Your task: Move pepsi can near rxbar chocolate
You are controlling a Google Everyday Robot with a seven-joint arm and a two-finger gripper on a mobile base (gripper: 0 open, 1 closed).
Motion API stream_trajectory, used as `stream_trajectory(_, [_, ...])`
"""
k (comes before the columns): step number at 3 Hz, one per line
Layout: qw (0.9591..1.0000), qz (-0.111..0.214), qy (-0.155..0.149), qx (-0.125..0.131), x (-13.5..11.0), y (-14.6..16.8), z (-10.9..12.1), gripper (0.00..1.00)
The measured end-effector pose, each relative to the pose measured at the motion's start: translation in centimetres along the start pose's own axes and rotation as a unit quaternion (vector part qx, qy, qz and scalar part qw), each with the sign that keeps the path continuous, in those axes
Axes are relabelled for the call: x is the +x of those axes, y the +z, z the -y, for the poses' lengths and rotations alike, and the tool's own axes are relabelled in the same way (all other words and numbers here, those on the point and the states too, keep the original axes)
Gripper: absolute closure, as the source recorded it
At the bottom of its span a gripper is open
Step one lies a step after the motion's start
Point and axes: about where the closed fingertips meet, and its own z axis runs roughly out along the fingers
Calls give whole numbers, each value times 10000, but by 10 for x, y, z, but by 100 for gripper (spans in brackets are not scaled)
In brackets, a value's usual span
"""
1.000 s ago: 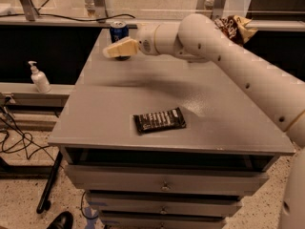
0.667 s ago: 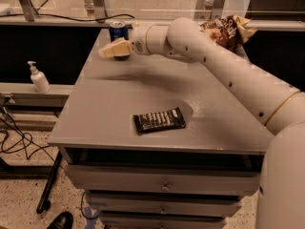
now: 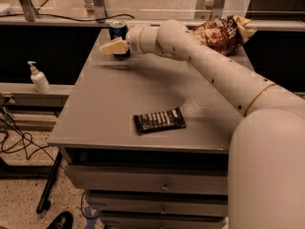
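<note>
The pepsi can [image 3: 117,31], dark blue with a silver top, stands upright at the far left corner of the grey table [image 3: 119,104]. My gripper [image 3: 113,47] is right in front of the can and covers its lower part. The pale fingers point left. The rxbar chocolate [image 3: 158,120], a flat black bar with white lettering, lies near the table's front edge, well apart from the can. My white arm reaches in from the lower right across the table.
A tan and brown chip bag [image 3: 223,32] lies at the table's far right. A white pump bottle [image 3: 38,78] stands on a lower shelf to the left. Drawers sit under the table top. Cables lie on the floor at left.
The gripper and arm have shifted a little toward the far left corner, closer onto the can. The can, bar and bag have not moved.
</note>
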Motion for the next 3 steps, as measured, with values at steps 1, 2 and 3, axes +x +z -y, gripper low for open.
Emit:
stream_trajectory(1, [9998,-77,33,194,7,-3,15,39])
stream_trajectory(2, [9995,-149,112,256,4,-24,28,63])
stream_trajectory(3, [9997,-165,198,23,-11,-67,21,86])
